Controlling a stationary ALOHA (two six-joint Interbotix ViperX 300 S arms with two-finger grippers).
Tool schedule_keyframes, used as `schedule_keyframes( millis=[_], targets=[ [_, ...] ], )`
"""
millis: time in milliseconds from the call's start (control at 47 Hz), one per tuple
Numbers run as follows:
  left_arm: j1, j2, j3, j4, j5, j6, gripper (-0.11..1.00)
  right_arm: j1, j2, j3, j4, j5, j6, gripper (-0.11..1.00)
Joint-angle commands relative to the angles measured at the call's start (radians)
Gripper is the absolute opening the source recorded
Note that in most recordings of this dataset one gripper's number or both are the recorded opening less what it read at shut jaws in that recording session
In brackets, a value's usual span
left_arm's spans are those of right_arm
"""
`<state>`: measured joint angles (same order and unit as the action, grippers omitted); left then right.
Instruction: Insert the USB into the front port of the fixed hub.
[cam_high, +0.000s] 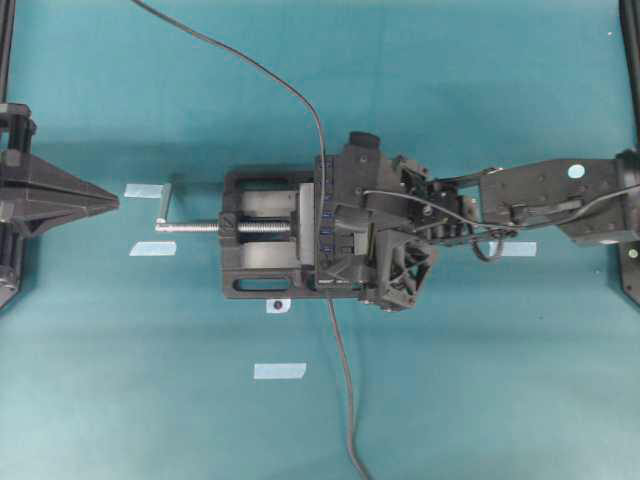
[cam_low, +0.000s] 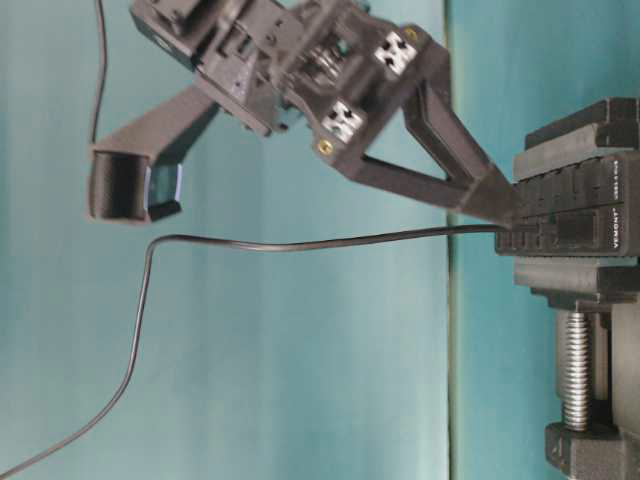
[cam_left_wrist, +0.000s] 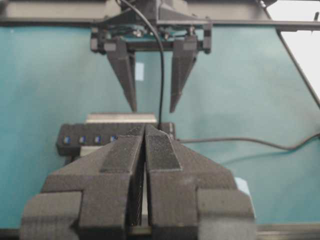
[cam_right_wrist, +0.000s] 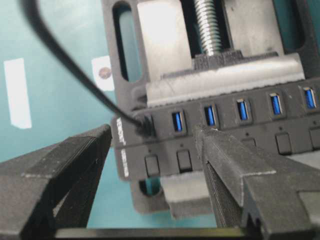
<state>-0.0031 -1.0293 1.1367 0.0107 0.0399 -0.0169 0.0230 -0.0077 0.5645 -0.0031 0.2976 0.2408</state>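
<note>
Two arms: one at each side of the teal table (cam_high: 450, 400).
Left claw (cam_left_wrist: 145, 150): parked at the left edge, well apart from the vise; its fingers are pressed together, nothing between them.
Tape marks (cam_high: 142, 190): several pale strips lie on the cloth left of and below the vise.
Vise (cam_high: 262, 235): black, mid-table, silver screw handle (cam_high: 165, 208) pointing left; it clamps the hub.
Hub (cam_right_wrist: 240, 120): long black strip held in the vise, blue ports in a row, small buttons (cam_right_wrist: 151, 164) alongside.
Plug (cam_right_wrist: 145, 125): small, black, seated in the end port of the hub, the one nearest the printed end.
Thin cable (cam_low: 300, 243): runs from the plug, curving off the far edge of the table in the overhead view.
Thicker cable (cam_high: 345, 400): leaves the hub's printed end toward the near edge.
Right claw (cam_right_wrist: 155, 145): spread wide over the hub, fingers either side of the plugged end, pinching nothing; one fingertip (cam_low: 495, 200) sits just beside the hub's top face.
Obstruction: the right claw and wrist cover most of the hub from overhead.
</note>
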Motion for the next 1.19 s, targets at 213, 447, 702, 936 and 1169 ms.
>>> schedule_keyframes(
  millis=[213,447,702,936,1169],
  targets=[
    [-0.002,0.005,-0.006,0.002,-0.009,0.0,0.0,0.006,-0.043,0.0,0.0,-0.003,0.006,0.72],
    [-0.002,0.006,-0.009,0.002,-0.011,0.0,0.0,0.008,-0.043,0.0,0.0,-0.002,0.006,0.72],
    [-0.002,0.006,-0.011,0.002,-0.011,0.0,0.0,0.008,-0.038,0.002,-0.002,0.0,0.006,0.72],
    [-0.002,0.005,-0.006,0.002,-0.009,0.002,0.0,0.011,-0.031,-0.002,0.0,-0.003,0.006,0.72],
    [-0.002,0.005,-0.009,0.002,-0.009,0.002,0.0,0.012,-0.021,-0.005,0.0,-0.005,0.006,0.72]
  ],
)
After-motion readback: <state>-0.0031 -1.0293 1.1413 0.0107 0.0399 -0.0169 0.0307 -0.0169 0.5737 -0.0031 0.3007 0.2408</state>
